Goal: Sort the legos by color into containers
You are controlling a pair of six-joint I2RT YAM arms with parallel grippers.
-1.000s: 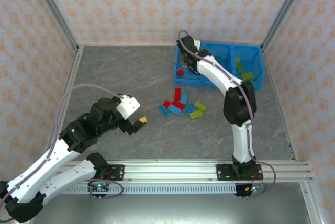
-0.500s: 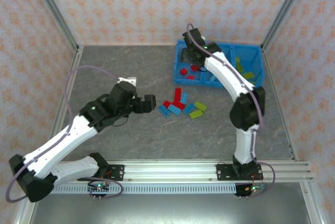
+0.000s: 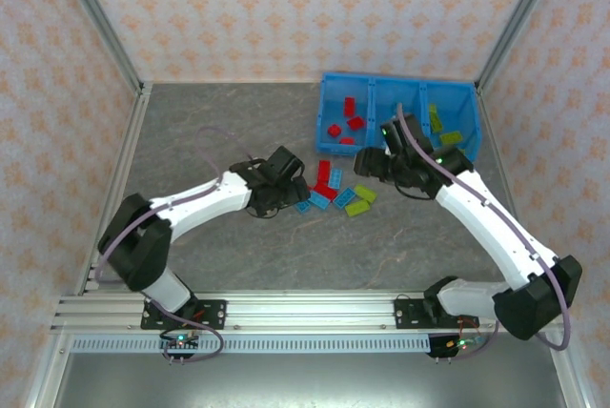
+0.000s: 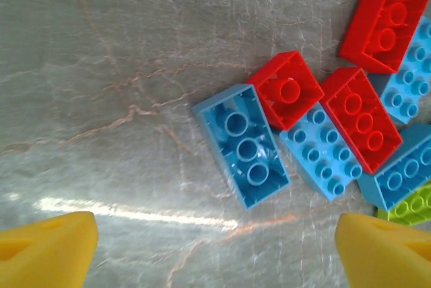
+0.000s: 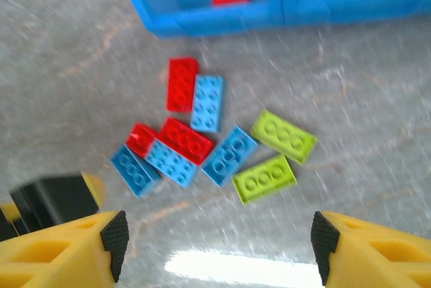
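Both arms have moved since a second ago. The left gripper has reached the pile, and the right gripper has left the bright blue three-part plastic bin. Each stands with fingers spread and nothing between them. A new pick seems to begin. Next, the left one should descend and close on the light blue studded plastic brick. It lies on the grey table, hollow side up, touching a small red brick.
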